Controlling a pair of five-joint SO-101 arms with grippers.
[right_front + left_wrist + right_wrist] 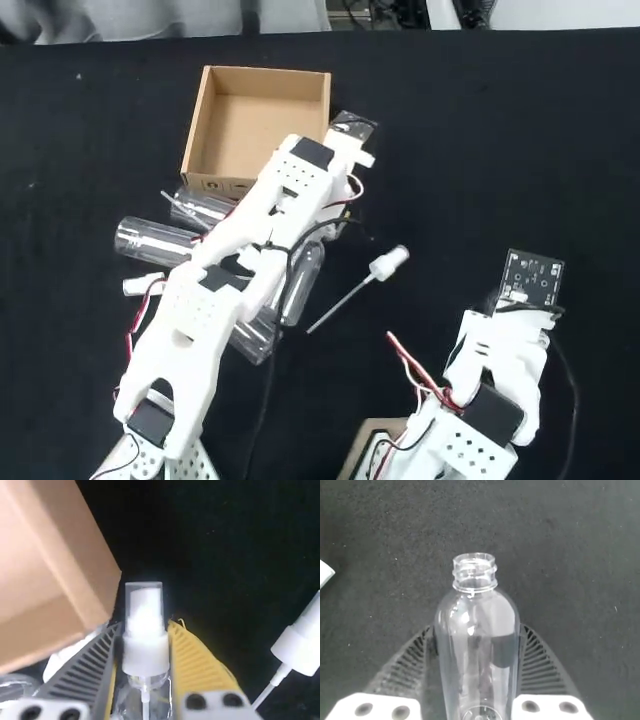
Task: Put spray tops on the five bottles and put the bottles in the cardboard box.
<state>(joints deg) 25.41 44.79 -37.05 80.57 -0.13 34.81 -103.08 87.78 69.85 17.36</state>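
Note:
My left gripper (145,630) is shut on a clear bottle (145,687) that carries a white spray top (144,615), right beside a corner of the cardboard box (45,580). A loose spray top (299,647) lies off to the other side. From above, the left arm (290,190) stretches to the open box (200,130), and the loose spray top (388,262) with its long tube lies on the black table. My right gripper (476,630) is shut on a clear bottle (476,625) with a bare, open neck. The right arm (500,350) stands at the front right.
Several clear bottles lie on the table left of and under the left arm, one (155,240) near the box's front and another (305,280) beside the loose spray top. A small white top (140,285) lies at the left. A white object (324,574) shows at the right wrist view's edge.

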